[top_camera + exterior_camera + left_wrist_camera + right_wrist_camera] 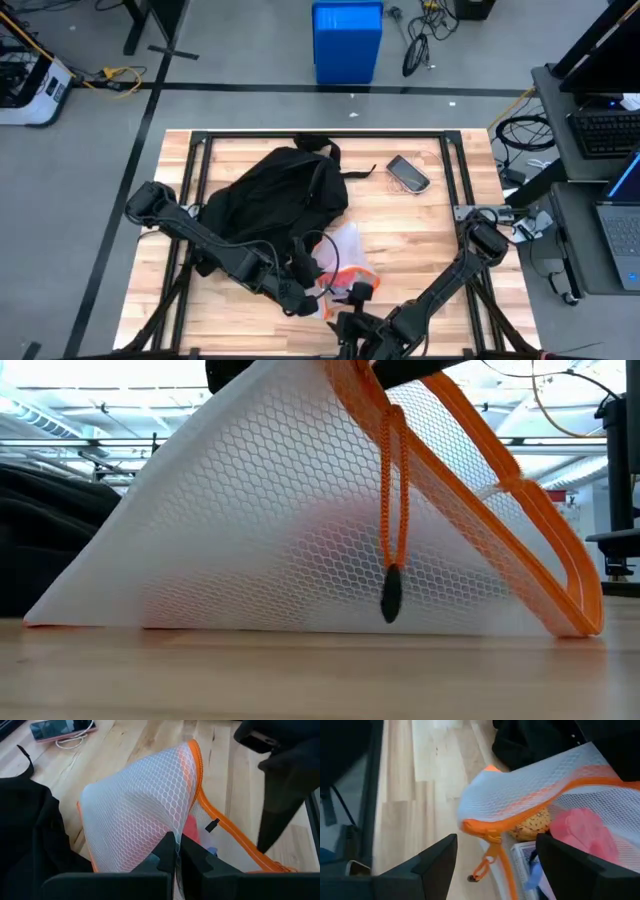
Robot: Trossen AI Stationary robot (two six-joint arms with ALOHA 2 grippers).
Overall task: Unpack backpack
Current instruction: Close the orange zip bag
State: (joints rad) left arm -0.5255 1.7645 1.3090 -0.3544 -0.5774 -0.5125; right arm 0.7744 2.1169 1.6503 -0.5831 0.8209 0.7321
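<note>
overhead, tabletop, two wrists, all near mesh pouch point(300, 530)

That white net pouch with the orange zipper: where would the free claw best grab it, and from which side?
Probably the orange zipper edge of the mesh pouch. It is a firm raised band, while the netting is limp. The left claw is shut on the netting, holding the pouch tented up. The right claw is open facing that edge, so coming straight in from its own side looks simplest.
</note>
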